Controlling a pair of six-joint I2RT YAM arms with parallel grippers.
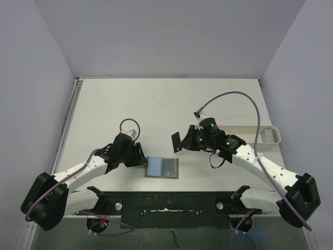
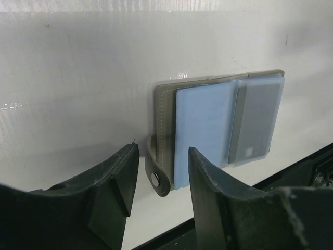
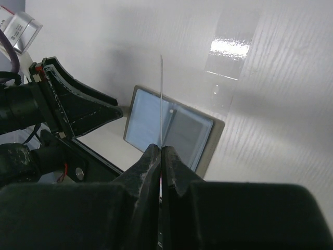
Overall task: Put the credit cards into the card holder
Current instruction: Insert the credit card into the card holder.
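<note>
The card holder (image 1: 156,166) lies open on the table, light blue lining up, between the two arms. A grey credit card (image 1: 170,167) sits in its right pocket (image 2: 254,122). My left gripper (image 1: 141,158) is at the holder's left edge, open, its fingers either side of the clasp tab (image 2: 157,177) without touching it. My right gripper (image 1: 187,139) hovers above and right of the holder, shut on a dark credit card (image 1: 178,140). In the right wrist view that card (image 3: 161,99) shows edge-on, standing over the holder (image 3: 148,122).
A white oblong tray (image 1: 268,136) stands at the right edge of the table. The black mounting rail (image 1: 171,200) runs just in front of the holder. Grey walls enclose the table on three sides.
</note>
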